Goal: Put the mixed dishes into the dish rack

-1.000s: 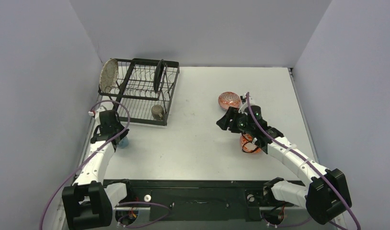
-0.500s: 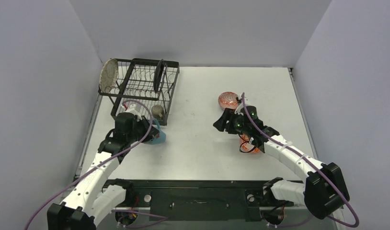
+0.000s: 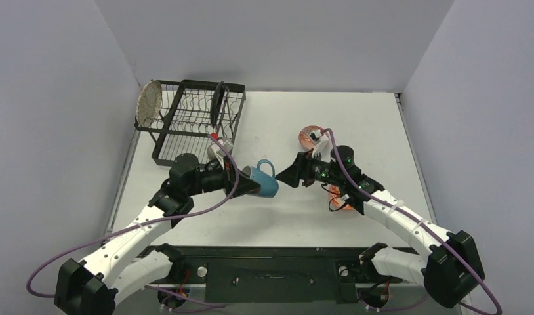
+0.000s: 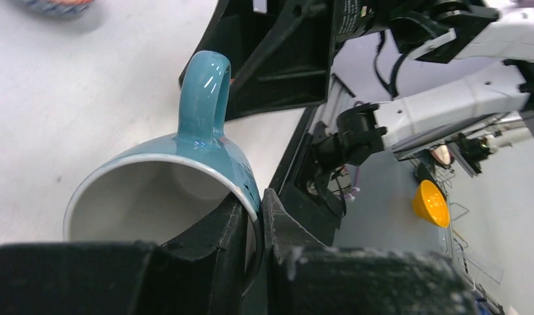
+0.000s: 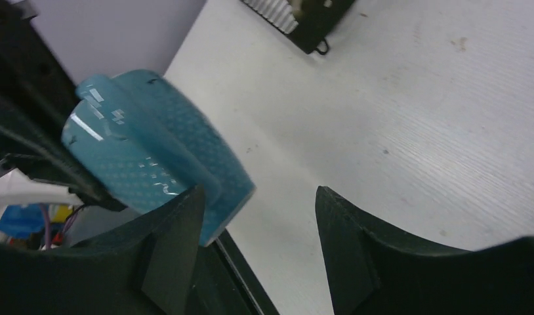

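Observation:
My left gripper is shut on the rim of the light-blue mug, one finger inside and one outside, and holds it on its side above the table's middle with the handle up. The left wrist view shows the pinch on the mug. My right gripper is open and empty, facing the mug's base from the right, close to it. In the right wrist view the mug lies by the left finger. The dish rack holds the speckled grey plate and the black plate. The olive cup is partly hidden.
One patterned bowl sits on the table behind the right gripper. The other bowl lies partly under the right forearm. The walls close in on the left, right and back. The black base rail runs along the near edge.
My left arm has lifted the mug from the table's left side and swung it right to the middle. My right gripper has moved left and up toward the mug.

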Tool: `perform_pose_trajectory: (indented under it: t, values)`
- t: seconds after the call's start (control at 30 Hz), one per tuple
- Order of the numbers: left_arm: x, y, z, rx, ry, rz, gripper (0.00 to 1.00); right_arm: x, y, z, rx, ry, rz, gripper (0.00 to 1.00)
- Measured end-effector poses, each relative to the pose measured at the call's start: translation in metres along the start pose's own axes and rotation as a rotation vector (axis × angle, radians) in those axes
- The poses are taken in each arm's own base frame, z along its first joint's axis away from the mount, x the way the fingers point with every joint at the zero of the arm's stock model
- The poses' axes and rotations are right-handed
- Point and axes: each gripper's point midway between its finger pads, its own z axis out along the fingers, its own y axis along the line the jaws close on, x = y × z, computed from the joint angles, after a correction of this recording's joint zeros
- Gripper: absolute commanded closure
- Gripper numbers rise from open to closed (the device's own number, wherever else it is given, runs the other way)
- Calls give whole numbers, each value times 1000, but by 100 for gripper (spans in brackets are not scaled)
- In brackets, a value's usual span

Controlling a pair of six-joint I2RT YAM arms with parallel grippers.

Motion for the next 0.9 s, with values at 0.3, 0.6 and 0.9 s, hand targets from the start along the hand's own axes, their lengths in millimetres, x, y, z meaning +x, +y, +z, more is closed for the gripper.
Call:
perform_pose_trajectory:
  t: [0.3, 0.6, 0.9]
  values:
    - [-21, -27, 10, 184, -80, 10, 100, -24, 68, -27, -302, -145, -70, 30]
    - [-57, -64, 0, 328, -194, -63, 100, -50, 99, -46, -432, -276, -35, 19]
    - [-95, -76, -11, 378, -323, -158, 100, -58, 116, -53, -482, -318, -30, 17]
